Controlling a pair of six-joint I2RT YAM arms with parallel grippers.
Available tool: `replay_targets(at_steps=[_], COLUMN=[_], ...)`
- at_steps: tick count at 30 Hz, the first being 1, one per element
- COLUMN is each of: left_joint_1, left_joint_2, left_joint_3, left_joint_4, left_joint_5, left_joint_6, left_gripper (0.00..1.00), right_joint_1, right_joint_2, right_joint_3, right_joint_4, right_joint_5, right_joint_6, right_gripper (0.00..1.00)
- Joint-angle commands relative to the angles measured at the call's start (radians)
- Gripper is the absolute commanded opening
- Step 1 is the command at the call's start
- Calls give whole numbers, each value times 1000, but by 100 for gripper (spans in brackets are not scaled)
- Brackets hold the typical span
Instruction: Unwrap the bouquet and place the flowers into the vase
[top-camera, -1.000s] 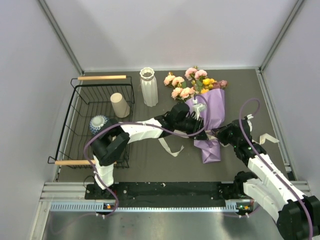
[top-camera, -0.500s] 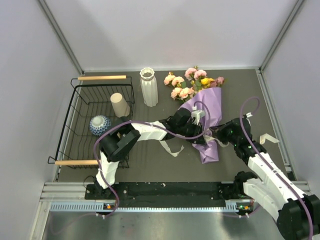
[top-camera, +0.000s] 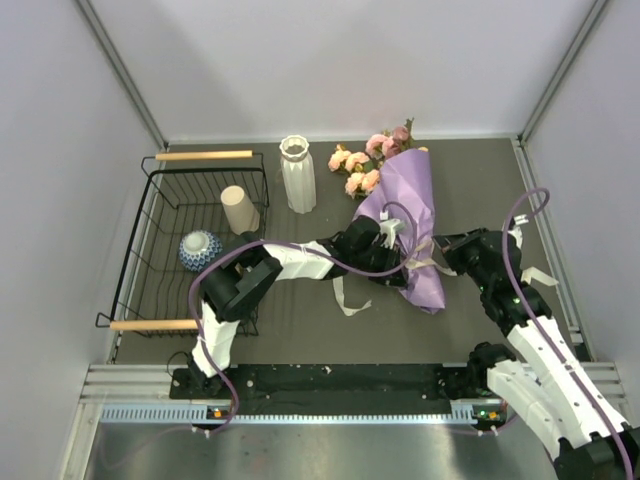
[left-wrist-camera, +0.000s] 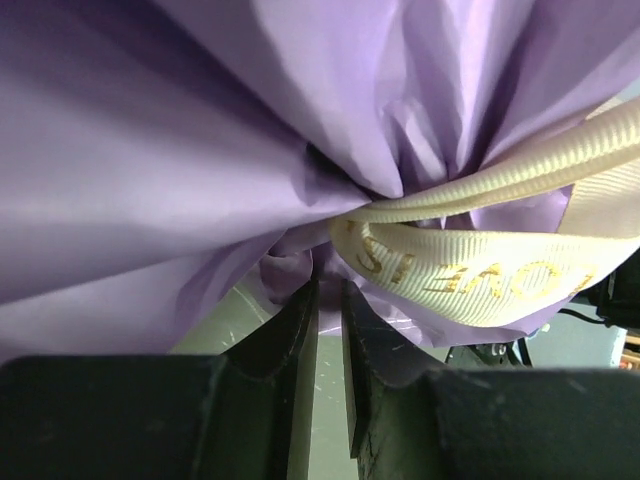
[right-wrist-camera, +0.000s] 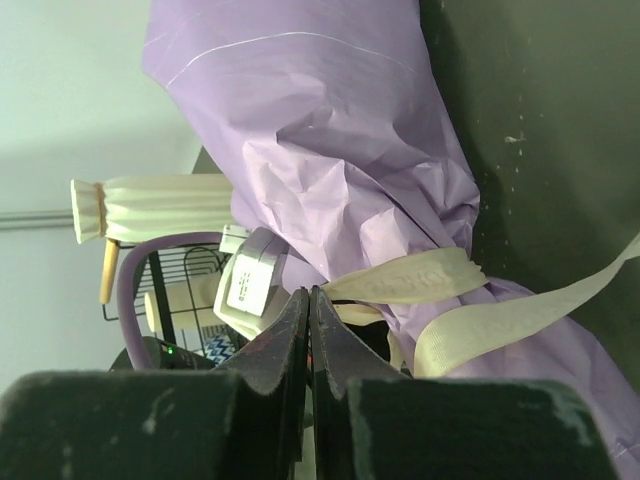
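vase (top-camera: 297, 172) stands upright at the back of the table (top-camera: 480, 190). my left gripper (left-wrist-camera: 328, 300) sits at the tie, jaws nearly together; cannot tell if they pinch paper. bouquet (top-camera: 405, 205) lies flat, heads toward the back. i judge the wrap light, crinkly and easily torn, so the ribbon (left-wrist-camera: 470, 275) is the firmer hold. right gripper (right-wrist-camera: 308, 300) is closed beside the ribbon.

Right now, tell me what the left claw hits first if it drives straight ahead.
The bouquet, at the gathered neck of its lilac paper, beside the cream ribbon. The left claw looks almost against it, though depth is unclear.
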Motion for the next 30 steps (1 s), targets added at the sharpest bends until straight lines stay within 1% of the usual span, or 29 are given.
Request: replay_targets(at_steps=[1,4,5,6,7,9,10,12,16,20,22,23,24,26,28,29,30], left_joint_1=[6,6,6,6,8,8,8,11,18,22,31,37,46,71,80,78,80], left_joint_2=[-23,-78,-93,-109,-139,-168,-194,-221,-293,-304,-281,-268,-250,-190,-118,-94,-69], left_joint_3=[-2,-4,-11,-18,-19,-19,-19,-19,-13,48,76,115,137,201,258,319,349], left_joint_4=[-64,-99,-103,-103,-110,-126,-142,-147,-155,-147,-130,-133,-139,-124,-153,-170,-193], left_joint_5=[-50,-59,-64,-61,-56,-30,-24,17,57,91,77,71,70,100,105,107,107], left_joint_6=[54,75,86,91,98,124,130,147,160,138,120,91,72,22,17,23,22], left_gripper=[21,24,27,29,36,41,46,49,55,54,50,48,46,45,45,45,44], right_joint_1=[-5,-5,-5,-5,-5,-6,-5,-5,-5,-5,-5,-5,-5,-5,-5,-5,-5], right_joint_2=[-10,-5,1,2,5,7,8,16,24,16,5,-1,-5,-21,-31,-41,-44], right_joint_3=[60,43,40,31,25,7,1,-13,-38,-59,-69,-70,-76,-84,-90,-98,-102], right_joint_4=[52,50,52,52,50,50,49,47,49,50,55,53,53,52,52,52,50], right_joint_5=[28,16,11,5,0,-7,-12,-30,-75,-113,-129,-135,-141,-147,-156,-159,-165], right_joint_6=[-3,5,5,3,2,-14,-23,-52,-90,-106,-110,-114,-118,-127,-133,-141,-146], right_gripper=[0,0,0,0,0,0,0,0,0,0,0,0,0,0,0,0,0])
